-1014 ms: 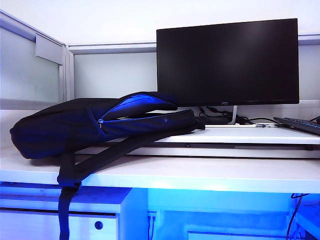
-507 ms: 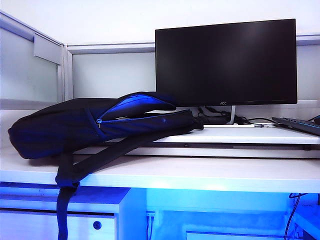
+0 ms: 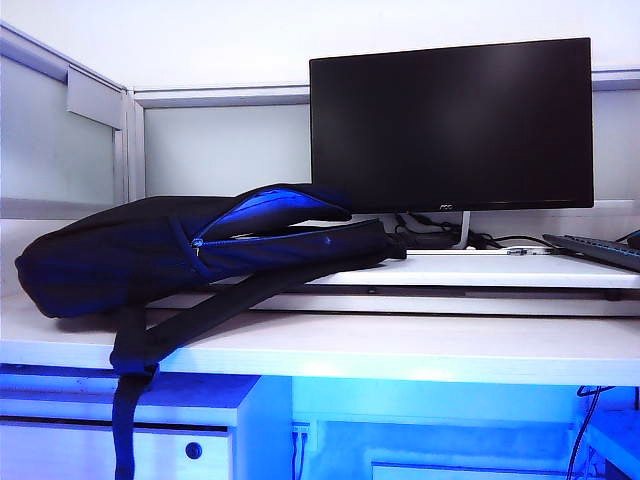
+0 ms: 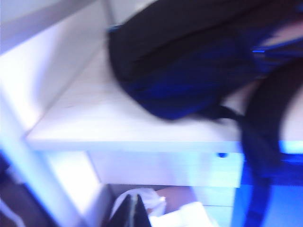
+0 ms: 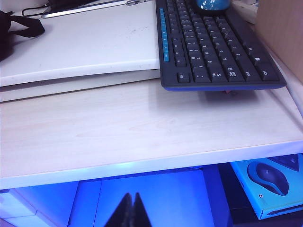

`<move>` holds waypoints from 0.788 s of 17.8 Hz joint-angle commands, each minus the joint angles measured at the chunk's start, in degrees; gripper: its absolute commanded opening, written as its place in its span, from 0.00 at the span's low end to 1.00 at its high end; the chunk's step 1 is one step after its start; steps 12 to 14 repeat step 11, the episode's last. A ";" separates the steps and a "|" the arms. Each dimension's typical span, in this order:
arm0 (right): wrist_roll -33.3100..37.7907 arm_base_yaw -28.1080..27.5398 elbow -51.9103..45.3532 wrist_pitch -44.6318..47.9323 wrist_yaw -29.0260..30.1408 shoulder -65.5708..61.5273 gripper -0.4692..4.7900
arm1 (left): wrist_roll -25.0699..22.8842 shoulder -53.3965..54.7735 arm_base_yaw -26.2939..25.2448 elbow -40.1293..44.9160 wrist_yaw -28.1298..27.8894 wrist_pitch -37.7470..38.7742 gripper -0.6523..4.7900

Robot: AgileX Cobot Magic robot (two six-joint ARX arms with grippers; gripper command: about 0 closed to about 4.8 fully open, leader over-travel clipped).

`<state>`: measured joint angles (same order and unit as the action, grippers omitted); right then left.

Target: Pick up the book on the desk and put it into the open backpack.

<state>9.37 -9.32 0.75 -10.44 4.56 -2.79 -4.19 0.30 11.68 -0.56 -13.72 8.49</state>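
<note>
Backpack [image 3: 190,250] lying on its side across the left of the bench [image 3: 400,345], top end propped on the raised white platform [image 3: 480,272], mouth gaping toward the monitor [image 3: 450,125] with blue lining showing. Handy orientation, probably: opening faces the middle, so something flat could slide straight in. One strap [image 3: 130,400] dangling off the front edge.

Left hand [image 4: 131,210] moving above and in front of the bench edge, fingers pinched fully together, holding nothing. Blurry view from that wrist, just the bag's rounded bottom end [image 4: 189,66] up on the surface. Right hand [image 5: 129,208] same story: clamped tight, empty, held above and in front of the edge on the keyboard [image 5: 208,42] side.

Book? Nowhere obvious. Only hint: a sliver of something pinkish peeking out beneath the near edge of the keyboard [image 5: 227,92], too small to call. Could be tucked under there, can't say.

Looks like nothing started yet: both hands clear of the surface, no grab made. Locating the book comes first.
</note>
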 commanded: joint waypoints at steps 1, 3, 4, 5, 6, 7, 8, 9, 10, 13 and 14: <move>-0.35 0.09 -0.11 -0.04 0.09 0.07 0.08 | 3.30 0.04 -10.95 0.17 11.34 1.86 0.11; -0.35 0.15 -0.11 -0.04 0.09 0.07 0.09 | 4.94 0.07 -12.96 0.17 13.94 2.12 0.11; -0.37 0.15 -0.11 -0.02 0.07 0.07 0.09 | 5.14 0.07 -13.05 0.17 13.97 2.12 0.11; -0.35 0.13 -0.09 0.00 0.09 0.09 0.09 | 5.14 0.07 -13.03 0.17 13.94 2.12 0.11; -0.35 0.17 -0.09 -0.02 0.11 0.07 0.09 | 5.11 0.07 -13.03 0.17 13.94 2.10 0.11; -0.35 0.17 -0.09 0.00 0.09 0.09 0.09 | 5.33 0.07 -13.00 0.17 13.99 2.10 0.11; -0.35 0.22 -0.09 0.02 0.09 0.09 0.09 | 5.25 0.07 -13.03 0.17 13.92 2.10 0.11; -0.35 0.20 -0.09 0.02 0.07 0.09 0.09 | 5.25 0.07 -13.03 0.17 13.94 2.10 0.11; -0.37 0.20 -0.09 0.02 0.07 0.09 0.09 | 5.25 0.07 -13.03 0.17 13.94 2.10 0.11; -0.35 0.22 -0.09 0.02 0.07 0.09 0.09 | 5.25 0.07 -13.03 0.17 13.92 2.10 0.11; -0.35 0.22 -0.09 0.02 0.07 0.09 0.09 | 5.25 0.07 -13.03 0.17 13.92 2.10 0.11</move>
